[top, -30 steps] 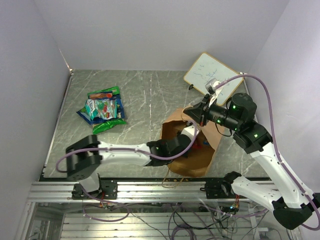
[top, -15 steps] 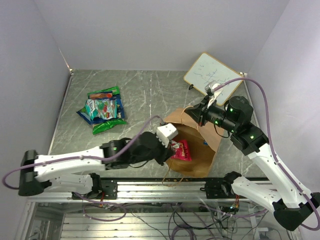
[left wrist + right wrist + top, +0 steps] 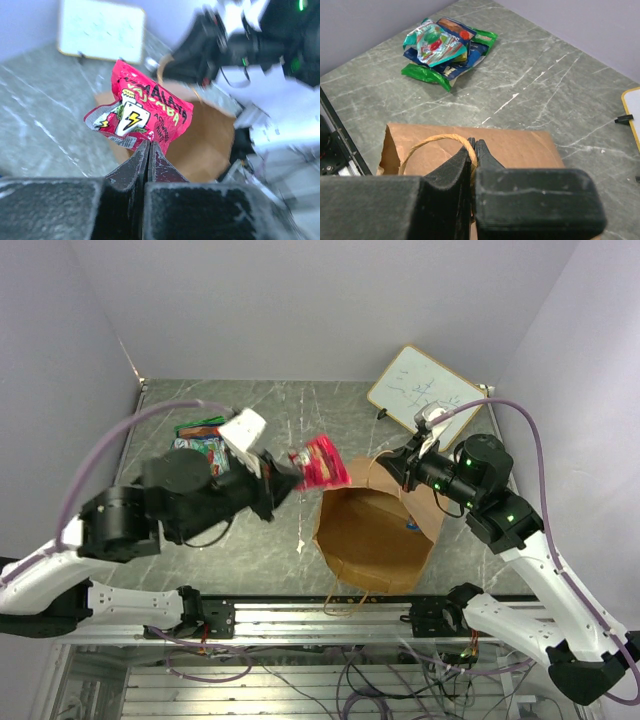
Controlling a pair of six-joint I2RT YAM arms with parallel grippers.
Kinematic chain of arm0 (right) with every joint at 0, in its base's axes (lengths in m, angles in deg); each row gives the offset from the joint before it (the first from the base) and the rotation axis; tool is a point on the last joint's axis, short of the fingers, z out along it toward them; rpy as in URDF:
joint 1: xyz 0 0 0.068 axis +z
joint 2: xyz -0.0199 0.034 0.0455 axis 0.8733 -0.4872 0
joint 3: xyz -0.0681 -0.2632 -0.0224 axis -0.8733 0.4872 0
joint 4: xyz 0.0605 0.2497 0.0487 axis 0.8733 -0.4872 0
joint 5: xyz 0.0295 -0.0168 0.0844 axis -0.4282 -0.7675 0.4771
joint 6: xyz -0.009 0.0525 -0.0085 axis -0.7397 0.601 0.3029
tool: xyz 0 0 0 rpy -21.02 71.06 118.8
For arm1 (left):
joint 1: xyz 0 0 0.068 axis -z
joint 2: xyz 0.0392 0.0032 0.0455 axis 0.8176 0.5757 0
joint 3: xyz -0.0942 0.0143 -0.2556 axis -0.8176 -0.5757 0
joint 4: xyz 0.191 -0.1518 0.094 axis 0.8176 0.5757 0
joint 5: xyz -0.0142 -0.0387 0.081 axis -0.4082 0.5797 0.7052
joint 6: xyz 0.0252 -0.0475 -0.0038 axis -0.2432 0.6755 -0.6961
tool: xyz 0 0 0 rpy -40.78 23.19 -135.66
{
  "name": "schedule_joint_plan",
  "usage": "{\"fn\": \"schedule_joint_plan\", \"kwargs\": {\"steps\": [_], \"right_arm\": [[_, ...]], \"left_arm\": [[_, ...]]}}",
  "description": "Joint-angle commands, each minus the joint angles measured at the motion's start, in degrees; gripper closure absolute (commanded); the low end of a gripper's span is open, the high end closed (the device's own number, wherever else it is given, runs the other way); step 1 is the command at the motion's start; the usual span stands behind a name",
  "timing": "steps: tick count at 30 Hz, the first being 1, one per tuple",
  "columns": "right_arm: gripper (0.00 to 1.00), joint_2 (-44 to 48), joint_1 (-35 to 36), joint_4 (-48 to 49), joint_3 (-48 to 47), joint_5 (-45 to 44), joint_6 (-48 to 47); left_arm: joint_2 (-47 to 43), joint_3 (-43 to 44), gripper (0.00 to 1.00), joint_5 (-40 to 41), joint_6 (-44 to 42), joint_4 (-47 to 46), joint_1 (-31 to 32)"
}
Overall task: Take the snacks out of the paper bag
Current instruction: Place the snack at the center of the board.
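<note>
The brown paper bag (image 3: 372, 535) stands open near the table's front, right of centre, also seen as the paper bag (image 3: 505, 150) from the right wrist. My left gripper (image 3: 290, 478) is shut on a red snack packet (image 3: 320, 462), held in the air just left of the bag's mouth; the red snack packet (image 3: 140, 112) shows a lightning label. My right gripper (image 3: 388, 464) is shut on the bag's twisted paper handle (image 3: 440, 142) at the far rim. Several green and blue snack packets (image 3: 445, 47) lie piled at the table's left, partly hidden behind my left arm in the top view.
A white writing board (image 3: 425, 388) leans at the back right corner. A small blue item (image 3: 413, 527) lies inside the bag. The grey marble table (image 3: 300, 420) is walled on three sides, with a metal rail along its near edge.
My left gripper has risen out of the bag with the red snack packet and swung up and left. The right gripper has kept its hold on the handle.
</note>
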Motion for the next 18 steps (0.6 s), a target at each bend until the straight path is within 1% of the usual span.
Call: {"fn": "schedule_joint_plan", "kwargs": {"steps": [1,2,3,5,8,11,15,18], "right_arm": [[1.0,0.1,0.3,-4.3,-3.2,0.7,-4.1],[1.0,-0.1,0.2,-5.3,-3.9,0.7,-4.9],[1.0,-0.3,0.2,-6.3,-4.5,0.9,-5.8],[1.0,-0.6,0.2,-8.0,-5.8,1.1,-7.7],[1.0,-1.2,0.2,-10.1,-7.6,1.7,-9.5],[1.0,-1.4,0.2,-10.9,-9.1,2.3,-9.1],[1.0,-0.7,0.3,-10.2,-9.5,2.5,-7.7],[1.0,0.4,0.2,-8.8,-8.9,2.4,-6.1]], "left_arm": [[6.9,9.1,0.93,19.0,-6.4,4.6,-0.1],[7.8,9.5,0.93,21.9,-6.9,2.7,-0.6],[8.5,9.0,0.93,22.7,-7.8,0.3,-1.6],[10.2,8.5,0.93,21.9,-5.6,-2.1,-5.8],[13.9,8.2,0.93,15.7,1.0,-1.4,-15.4],[16.2,6.0,0.93,10.9,6.4,-0.3,-24.2],[16.9,-0.4,0.93,6.2,9.6,-1.4,-37.4],[17.0,-6.3,0.93,2.5,10.0,-4.0,-47.6]]}}
